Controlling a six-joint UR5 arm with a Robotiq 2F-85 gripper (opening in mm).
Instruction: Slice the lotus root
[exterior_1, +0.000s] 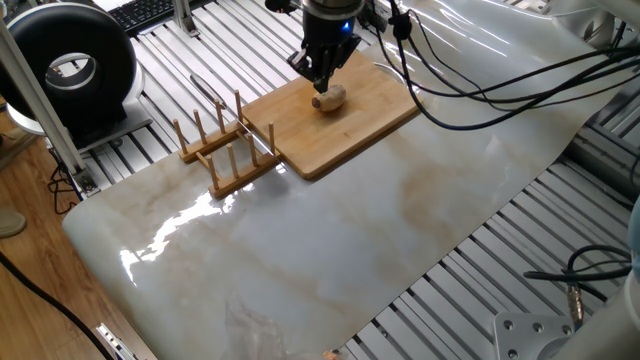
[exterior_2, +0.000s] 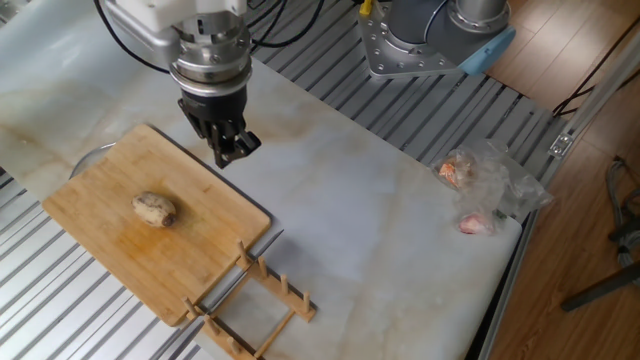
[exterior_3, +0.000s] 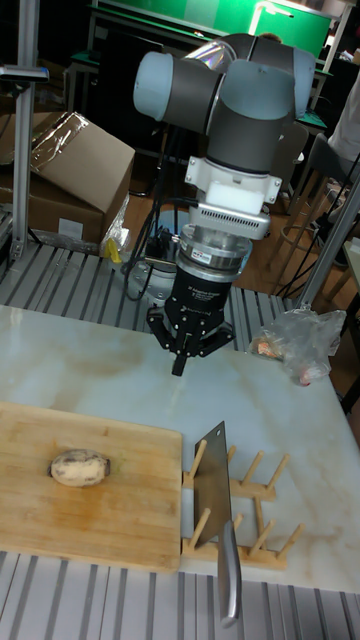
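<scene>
1. A black two-finger claw (exterior_2: 226, 150) on a grey robot arm is hanging in the air over the pale marble-patterned surface (exterior_2: 380, 230), holding nothing. Its fingers are pointing down and look drawn close together, though I cannot tell for certain whether they are fully closed.

2. The lotus root (exterior_2: 155, 209), a small rounded beige-tan chunk, is lying on a rectangular bamboo cutting board (exterior_2: 110, 250), below the claw and off to one side, well apart from the fingertips. It appears whole and uncut.

3. A steel cleaver (exterior_3: 215, 500) with a broad rectangular blade and metal handle is standing in a slotted wooden rack (exterior_3: 250, 505), blade upward and handle hanging off the surface edge. The rack is touching the board's end, below the claw and on the opposite side from the lotus root.

4. A crumpled clear plastic bag (exterior_2: 490, 185) with pinkish contents is lying far from the claw, near the surface corner.

5. Judging the step: slicing is not yet begun. The claw is positioning itself with no tool in its grip.

6. The next move likely calls for opening over the cleaver's handle, grasping it firmly, lifting it free of the rack, then carrying it over the lotus root.
</scene>
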